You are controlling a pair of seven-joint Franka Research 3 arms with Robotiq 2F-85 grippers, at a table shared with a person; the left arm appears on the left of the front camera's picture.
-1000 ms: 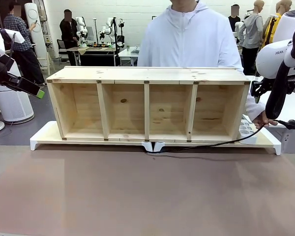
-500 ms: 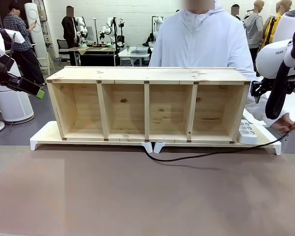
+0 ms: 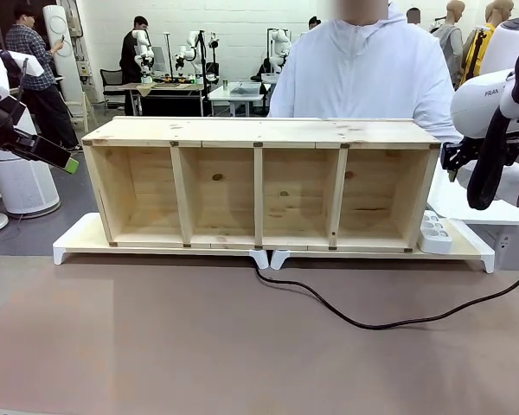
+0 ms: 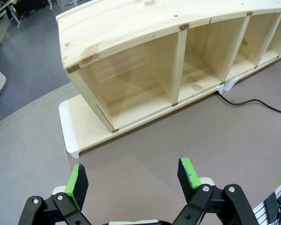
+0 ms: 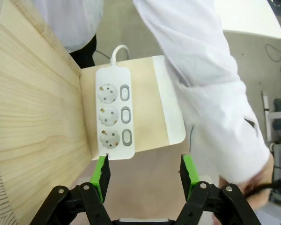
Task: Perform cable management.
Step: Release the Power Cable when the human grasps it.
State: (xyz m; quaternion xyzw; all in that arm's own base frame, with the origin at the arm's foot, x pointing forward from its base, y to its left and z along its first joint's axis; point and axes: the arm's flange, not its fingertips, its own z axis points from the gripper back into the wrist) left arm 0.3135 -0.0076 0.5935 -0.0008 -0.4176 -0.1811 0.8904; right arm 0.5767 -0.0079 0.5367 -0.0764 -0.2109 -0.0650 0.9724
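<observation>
The cable (image 3: 363,322) sags from frame centre toward the right edge, while left gripper (image 4: 133,179) and right gripper (image 5: 144,177) both gape wide, holding nothing.

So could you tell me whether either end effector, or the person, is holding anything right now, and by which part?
Both end effectors, left and right, are open and empty. The person's hand grips the cable near its far end.

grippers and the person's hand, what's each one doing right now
Left gripper: open, empty.
Right gripper: open, empty, above the power strip.
Person's hand: holding the cable.
</observation>
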